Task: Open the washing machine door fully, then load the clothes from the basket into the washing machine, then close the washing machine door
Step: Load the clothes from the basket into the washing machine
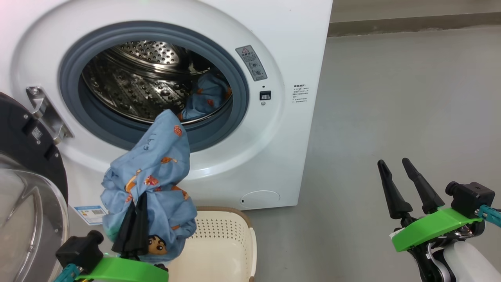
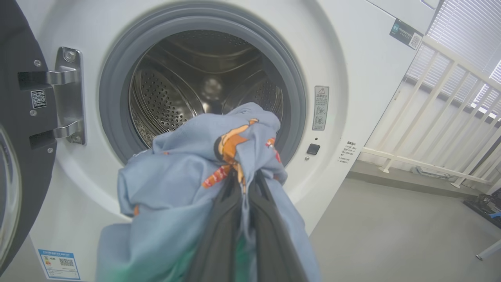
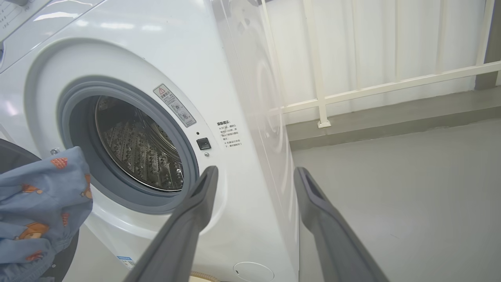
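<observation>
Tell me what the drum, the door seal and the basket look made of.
Drum: shiny steel, by its mirror sheen and punched holes. Door seal: matte grey, likely rubber. Basket: cream plastic, probably, with moulded holes and a brown rim.

You can see the left gripper's [image 1: 140,200] fingertips, because the clothes [image 1: 156,172] it grips are bunched behind them. The washing machine door [image 1: 27,203] is cut off at the head view's left edge and the basket [image 1: 231,239] at its bottom edge. The warning label's [image 1: 251,62] print is too small to read.
</observation>
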Tool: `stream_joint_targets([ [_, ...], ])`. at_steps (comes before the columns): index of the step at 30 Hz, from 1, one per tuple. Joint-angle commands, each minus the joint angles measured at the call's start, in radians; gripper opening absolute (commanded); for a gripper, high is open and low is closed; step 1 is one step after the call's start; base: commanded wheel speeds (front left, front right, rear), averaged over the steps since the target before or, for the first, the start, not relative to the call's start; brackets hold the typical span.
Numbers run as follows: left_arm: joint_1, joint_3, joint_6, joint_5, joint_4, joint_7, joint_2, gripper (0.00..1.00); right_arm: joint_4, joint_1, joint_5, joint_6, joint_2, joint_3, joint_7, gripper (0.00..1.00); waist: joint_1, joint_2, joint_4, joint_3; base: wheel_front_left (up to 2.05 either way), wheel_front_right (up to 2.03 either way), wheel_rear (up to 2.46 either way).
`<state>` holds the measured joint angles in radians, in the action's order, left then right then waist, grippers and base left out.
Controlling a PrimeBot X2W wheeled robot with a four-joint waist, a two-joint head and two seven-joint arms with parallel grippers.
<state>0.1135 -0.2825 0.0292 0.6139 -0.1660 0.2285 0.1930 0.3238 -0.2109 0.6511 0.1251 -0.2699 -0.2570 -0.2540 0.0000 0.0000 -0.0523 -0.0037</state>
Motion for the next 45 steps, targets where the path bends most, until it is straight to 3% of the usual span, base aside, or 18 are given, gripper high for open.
stream_joint_targets([
  [1, 0.01, 0.035, 0.007, -0.009, 0.034, 0.001, 0.017, 0.0, -0.023, 0.002, -0.003, 0.006, -0.019, -0.019, -0.008, 1.0, 0.0, 0.0, 0.001, -0.001, 0.0, 0.0, 0.0],
  [15, 0.012, 0.03, 0.024, -0.005, 0.041, -0.006, 0.017, 0.0, -0.019, -0.005, -0.007, 0.006, -0.023, -0.033, -0.008, 1.0, 0.0, 0.0, -0.001, 0.005, 0.0, 0.0, 0.0],
  [23, 0.105, 0.023, 0.024, 0.005, -0.031, -0.053, 0.014, 0.0, -0.024, -0.011, -0.005, 0.006, -0.025, -0.041, -0.008, 1.0, 0.0, 0.0, -0.012, 0.031, 0.0, 0.0, 0.0],
  [45, 0.855, 0.034, -0.042, -0.034, -0.621, -0.034, 0.024, 0.0, -0.097, -0.144, 0.0, 0.006, 0.018, -0.027, -0.008, 1.0, 0.0, 0.0, -0.162, 0.432, 0.0, 0.0, 0.0],
])
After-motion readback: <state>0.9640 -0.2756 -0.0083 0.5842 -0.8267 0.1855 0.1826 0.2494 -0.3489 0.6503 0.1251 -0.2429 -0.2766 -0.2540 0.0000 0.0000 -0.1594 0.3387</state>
